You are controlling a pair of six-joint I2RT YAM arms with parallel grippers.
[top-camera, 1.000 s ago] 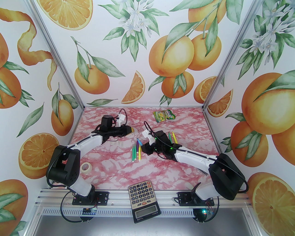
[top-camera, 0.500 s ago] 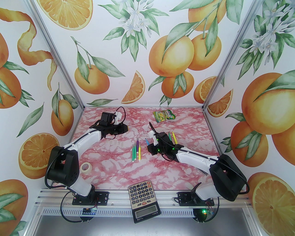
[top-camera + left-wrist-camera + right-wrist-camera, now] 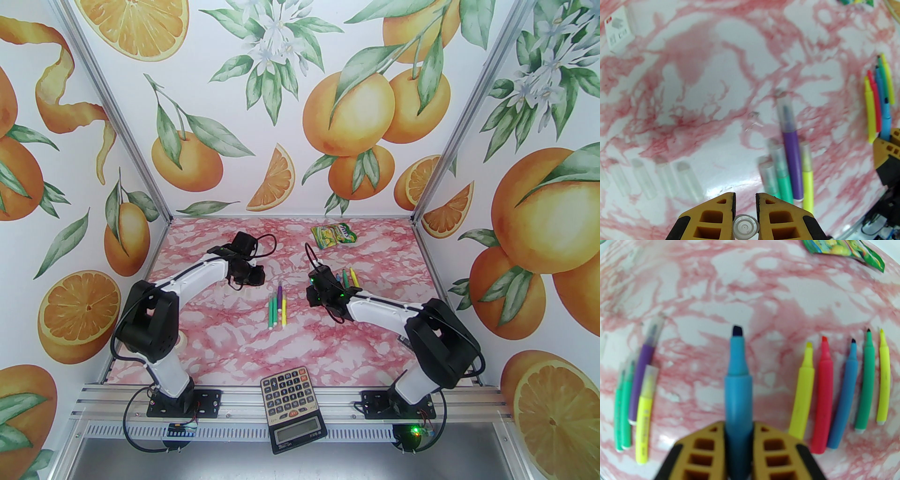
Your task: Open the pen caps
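**Blue pen and a cap held apart, one in each gripper**

Over the pink marble table (image 3: 375,337), the right gripper (image 3: 738,427) is clamped on the bared blue pen (image 3: 737,371). The left gripper (image 3: 745,199) pinches a clear cap (image 3: 745,226), probably that pen's. Five opened pens (image 3: 825,392) lie to the right and four capped pens (image 3: 791,164) to the left, with loose caps (image 3: 663,175) lined up beyond. The next move is likely to set each piece down with its kind, then grip a capped pen at both ends.

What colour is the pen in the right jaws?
Blue pen; clearest in the right wrist view.
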